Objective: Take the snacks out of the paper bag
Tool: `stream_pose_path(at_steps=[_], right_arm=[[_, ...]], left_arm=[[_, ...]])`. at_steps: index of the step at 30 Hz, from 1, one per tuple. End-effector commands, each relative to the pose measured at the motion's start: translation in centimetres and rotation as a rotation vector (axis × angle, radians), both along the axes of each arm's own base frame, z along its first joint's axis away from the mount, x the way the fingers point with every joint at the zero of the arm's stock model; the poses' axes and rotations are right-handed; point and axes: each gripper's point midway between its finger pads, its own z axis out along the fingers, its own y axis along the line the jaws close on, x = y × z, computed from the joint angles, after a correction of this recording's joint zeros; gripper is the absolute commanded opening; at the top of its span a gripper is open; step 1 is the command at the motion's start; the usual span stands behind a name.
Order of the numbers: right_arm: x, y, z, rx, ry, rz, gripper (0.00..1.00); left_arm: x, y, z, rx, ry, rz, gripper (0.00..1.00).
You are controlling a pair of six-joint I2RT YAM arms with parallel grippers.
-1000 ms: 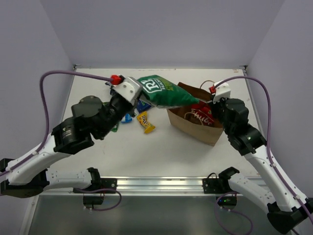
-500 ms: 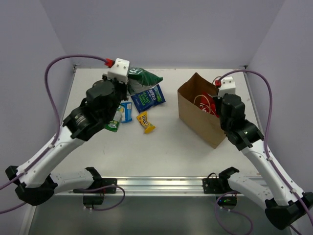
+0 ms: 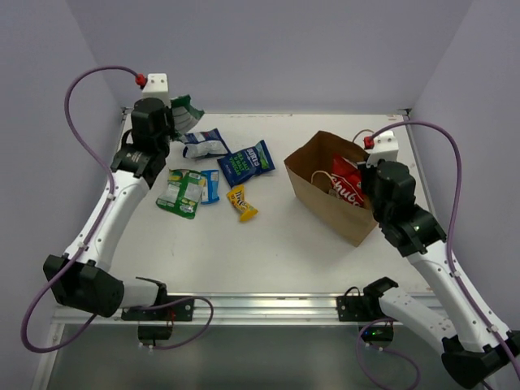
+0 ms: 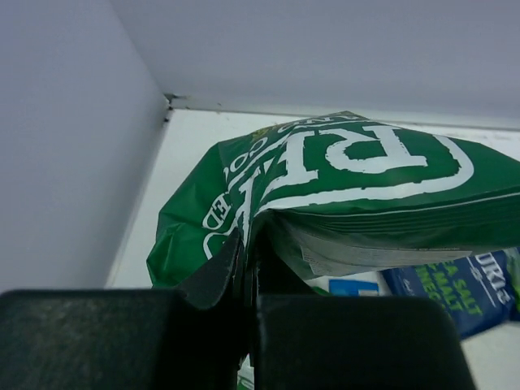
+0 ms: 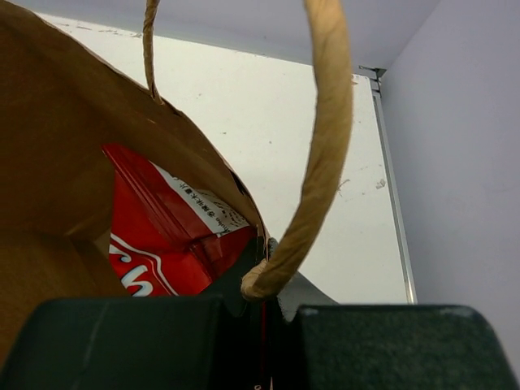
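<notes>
My left gripper (image 3: pixel 168 122) is raised over the table's back left corner, shut on an edge of the green snack bag (image 3: pixel 187 109), which hangs from it. In the left wrist view the green bag (image 4: pixel 349 179) fills part of the frame above my gripper (image 4: pixel 248 253). The brown paper bag (image 3: pixel 318 195) stands open at the right with a red chip bag (image 3: pixel 348 185) inside. My right gripper (image 3: pixel 367 168) is shut on the bag's rim; up close the rim and the handle (image 5: pixel 325 146) meet at the gripper (image 5: pixel 268 280), beside the red bag (image 5: pixel 162 236).
Several packets lie left of centre: a blue-white one (image 3: pixel 203 145), a blue bag (image 3: pixel 246 161), a green-white one (image 3: pixel 180 192), a small blue one (image 3: pixel 210 185) and a yellow one (image 3: pixel 241 203). Walls close in on the left, the back and the right.
My left arm has swung the green bag from the paper bag's mouth across to the back left corner. My right gripper has kept its hold on the rim, and the bag has shifted slightly.
</notes>
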Motion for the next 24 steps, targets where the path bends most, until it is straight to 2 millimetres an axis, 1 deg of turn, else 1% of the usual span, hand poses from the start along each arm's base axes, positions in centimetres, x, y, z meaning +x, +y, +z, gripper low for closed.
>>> stream_pose_path(at_steps=[1, 2, 3, 4, 5, 6, 8, 9, 10, 11, 13, 14, 15, 16, 18, 20, 21, 22, 23, 24], right_arm=[[0.0, 0.7, 2.0, 0.061, -0.06, 0.031, 0.0], [-0.1, 0.8, 2.0, 0.062, -0.059, 0.037, 0.0], [-0.1, 0.9, 1.9, 0.063, -0.057, 0.043, 0.0], [-0.1, 1.1, 1.9, 0.068, -0.055, 0.055, 0.0], [-0.1, 1.2, 2.0, 0.07, -0.059, 0.061, 0.0], [-0.1, 1.3, 2.0, 0.071, -0.06, 0.069, 0.0], [-0.2, 1.6, 2.0, 0.073, -0.065, 0.091, 0.0], [-0.3, 1.7, 2.1, 0.074, -0.067, 0.098, 0.0], [-0.3, 1.8, 2.1, 0.073, -0.068, 0.106, 0.0], [-0.4, 2.0, 2.0, 0.074, -0.068, 0.121, 0.0], [-0.6, 2.1, 2.3, 0.079, -0.08, 0.133, 0.0], [-0.6, 2.1, 2.3, 0.078, -0.079, 0.136, 0.0], [-0.7, 2.2, 2.3, 0.079, -0.083, 0.143, 0.0], [-0.8, 2.2, 2.5, 0.08, -0.088, 0.143, 0.0], [-0.8, 2.4, 2.4, 0.08, -0.086, 0.154, 0.0], [-0.7, 2.4, 2.3, 0.079, -0.082, 0.155, 0.0], [-0.6, 2.5, 2.3, 0.081, -0.081, 0.158, 0.0], [-0.6, 2.6, 2.3, 0.081, -0.081, 0.159, 0.0], [-0.6, 2.6, 2.3, 0.08, -0.079, 0.163, 0.0], [-0.6, 2.7, 2.3, 0.082, -0.082, 0.166, 0.0]], left_arm=[[2.9, 3.8, 5.5, 0.114, -0.197, 0.129, 0.0], [4.1, 5.0, 3.8, 0.186, -0.147, 0.172, 0.0], [4.6, 5.7, 3.0, 0.225, -0.126, 0.194, 0.0], [5.2, 6.7, 1.7, 0.257, -0.093, 0.217, 0.0], [6.2, 7.2, -0.7, 0.3, -0.027, 0.224, 0.0], [6.6, 7.7, -2.0, 0.315, -0.018, 0.244, 0.0], [7.5, 9.1, -5.1, 0.372, 0.03, 0.294, 0.06], [7.2, 9.6, -7.4, 0.39, 0.071, 0.307, 0.07], [7.2, 10.5, -8.8, 0.398, 0.096, 0.335, 0.08], [7.2, 11.4, -10.9, 0.383, 0.124, 0.392, 0.08], [6.8, 13.1, -13.7, 0.353, 0.192, 0.445, 0.11], [6.6, 13.5, -15.6, 0.335, 0.23, 0.469, 0.12], [6.3, 13.7, -16.7, 0.334, 0.25, 0.47, 0.16], [6.1, 13.6, -17.4, 0.337, 0.266, 0.465, 0.33], [5.5, 13.8, -18.5, 0.327, 0.283, 0.482, 0.35], [5.2, 14.3, -18.9, 0.318, 0.288, 0.505, 0.37], [5.3, 14.5, -19.1, 0.314, 0.294, 0.503, 0.41], [5.3, 14.8, -19.4, 0.306, 0.304, 0.504, 0.55], [5.1, 14.7, -20.0, 0.296, 0.332, 0.501, 0.63], [5.5, 14.4, -19.4, 0.283, 0.322, 0.499, 0.8]])
